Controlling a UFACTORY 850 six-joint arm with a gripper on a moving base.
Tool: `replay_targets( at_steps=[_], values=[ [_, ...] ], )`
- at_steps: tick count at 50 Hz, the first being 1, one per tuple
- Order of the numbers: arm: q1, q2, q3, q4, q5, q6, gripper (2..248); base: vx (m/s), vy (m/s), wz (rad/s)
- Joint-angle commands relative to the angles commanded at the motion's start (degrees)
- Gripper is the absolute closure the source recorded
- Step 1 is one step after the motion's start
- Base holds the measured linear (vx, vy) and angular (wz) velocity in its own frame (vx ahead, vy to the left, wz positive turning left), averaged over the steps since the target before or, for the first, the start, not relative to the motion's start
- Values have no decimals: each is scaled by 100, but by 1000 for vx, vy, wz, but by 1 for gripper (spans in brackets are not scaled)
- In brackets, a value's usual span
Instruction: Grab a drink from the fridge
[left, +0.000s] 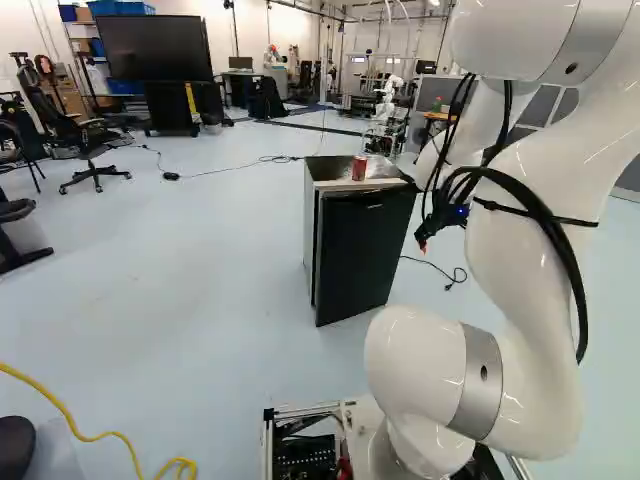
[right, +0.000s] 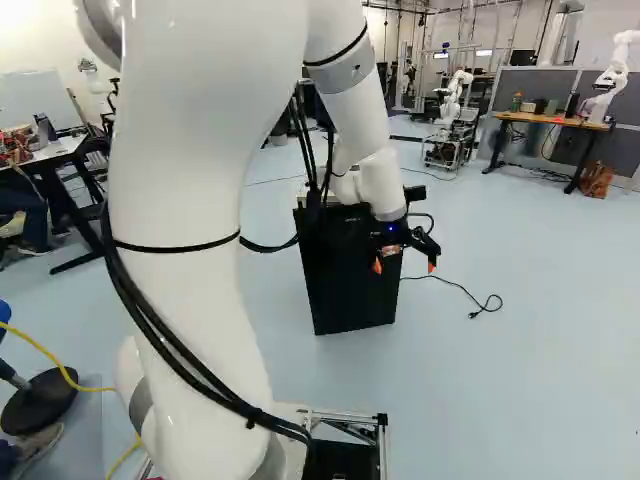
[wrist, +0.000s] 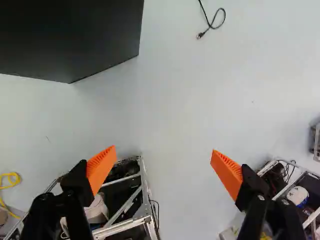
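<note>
Open metal base frame (left: 300, 411) nearest, at the foot of the left base view, dark electronics and wires inside. White arm (left: 525, 270) rises beside it. Yellow cable (left: 85, 437) loops over the floor at the left of the left base view.

Gripper (right: 404, 266) up in the air, pointing down, near the fridge (left: 365, 250), at its right-hand side in the left base view. In the wrist view the gripper (wrist: 162, 152) has its two orange-padded fingers wide apart, floor showing between them; the dark fridge body is ahead, off to one side.

Fridge: small, black door, lighter side panel, standing on the floor. Door looks closed; contents hidden. Red can (left: 359, 168), the drink, stands upright on top of the fridge, outside it, well apart from the gripper. Glossy patch beside the can, can't tell what. Black cord (wrist: 204, 12) on the floor next to the fridge.

Farther: wheeled cart (right: 448, 145) carrying another robot (right: 455, 95). Desk (right: 545, 118) at the right of the right base view, green bottle (right: 517, 101) and small items on top; brown bag (right: 596, 180) beside its leg. Farthest left in the left base view: big dark screen (left: 155, 48), blue bins (left: 123, 7) behind it, contents unclear.
</note>
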Motion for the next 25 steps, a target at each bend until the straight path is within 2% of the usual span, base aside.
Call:
replay_targets(
  at_steps=[25],
  values=[
    [261,599,748,-515,1212,0,3,0,0,0]
  ],
)
